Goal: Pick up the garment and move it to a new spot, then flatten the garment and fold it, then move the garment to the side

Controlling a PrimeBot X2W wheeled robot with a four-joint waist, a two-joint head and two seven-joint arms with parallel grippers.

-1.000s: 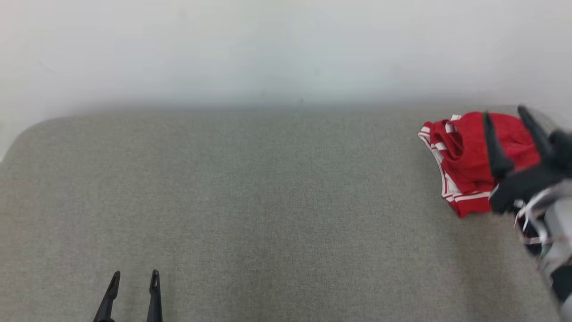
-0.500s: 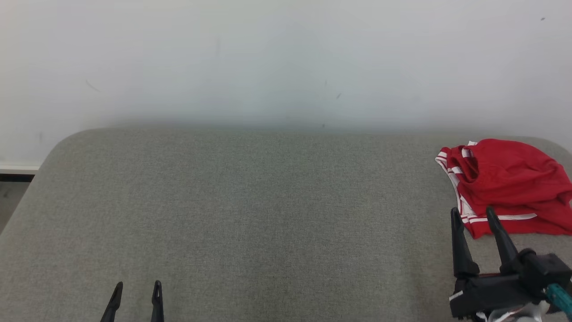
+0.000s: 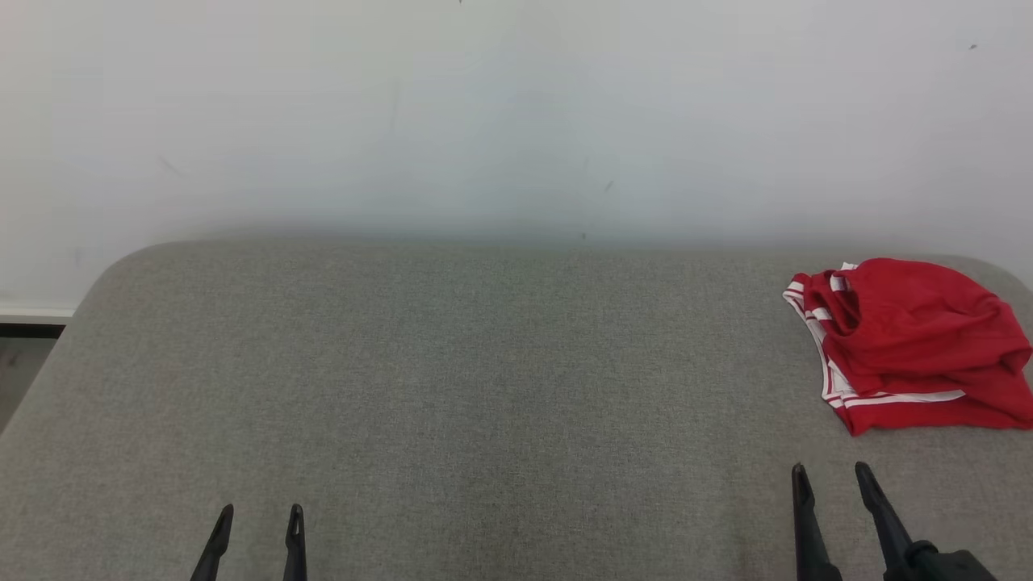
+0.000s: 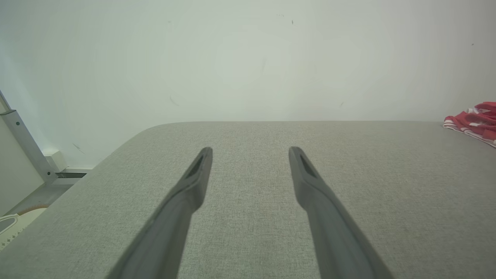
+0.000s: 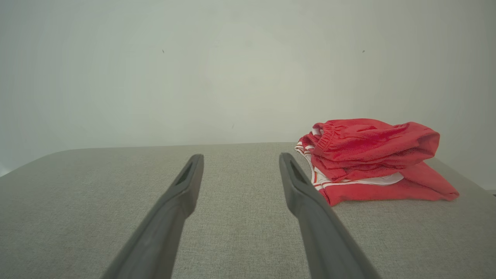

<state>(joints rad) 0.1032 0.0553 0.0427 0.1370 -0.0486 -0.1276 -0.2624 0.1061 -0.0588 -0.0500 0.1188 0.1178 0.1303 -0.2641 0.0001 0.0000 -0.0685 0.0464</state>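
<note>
We see the red shorts [image 3: 912, 339] lying in a folded, rumpled heap at the far right end of the grey fabric bench [image 3: 484, 387], close to its rounded back corner and the pale wall [image 3: 516, 121] behind. White trim runs along the edges on the heap's left side, and in the right wrist view a gathered waistband sits on top of the pile. Nothing touches the shorts.

Our right gripper [image 3: 830, 470] is at the lower right of the head view, near the shorts but apart from them. Its jaws are spread with bare bench cloth between them, and its fingers point up the view, towards the heap's near left corner. Our left gripper [image 3: 261, 510] is at the lower left, well away from the shorts. Its jaws are likewise spread and hold nothing. In the left wrist view the shorts show as a strip of red and white at the far right edge.
</note>
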